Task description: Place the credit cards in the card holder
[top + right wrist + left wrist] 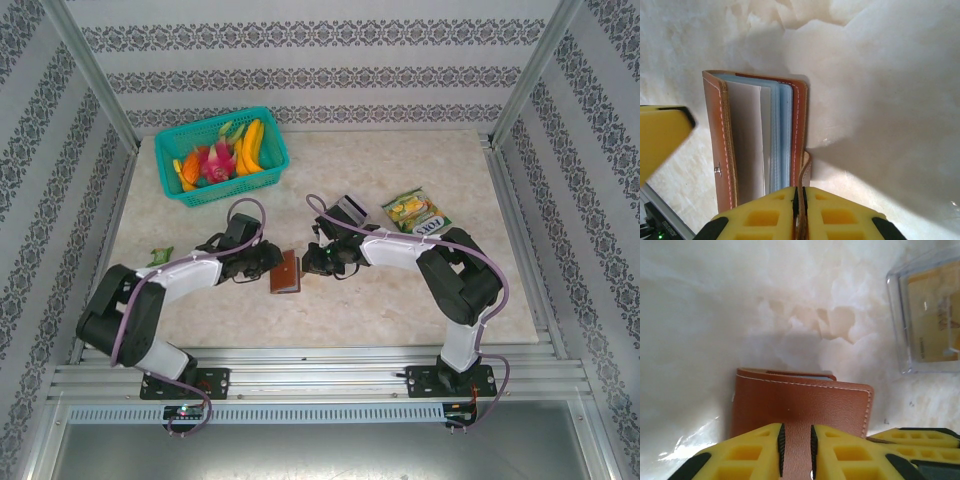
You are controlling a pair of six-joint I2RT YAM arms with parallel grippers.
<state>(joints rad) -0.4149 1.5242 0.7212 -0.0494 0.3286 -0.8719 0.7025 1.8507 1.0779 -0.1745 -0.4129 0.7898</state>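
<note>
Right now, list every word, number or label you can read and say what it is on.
"FOX": white label on the packet, top view; small, so not certain.
Card in the clear box: some print, too blurred to read.
Holder: no text that I can see.

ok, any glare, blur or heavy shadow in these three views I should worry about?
Top external: even light, sharp, only soft shadows on the table. Left wrist: table bleached by glare at left, card holder fairly sharp with a shadow behind it, clear box soft. Right wrist: card holder sharp, broad shadow across the table at right.
</note>
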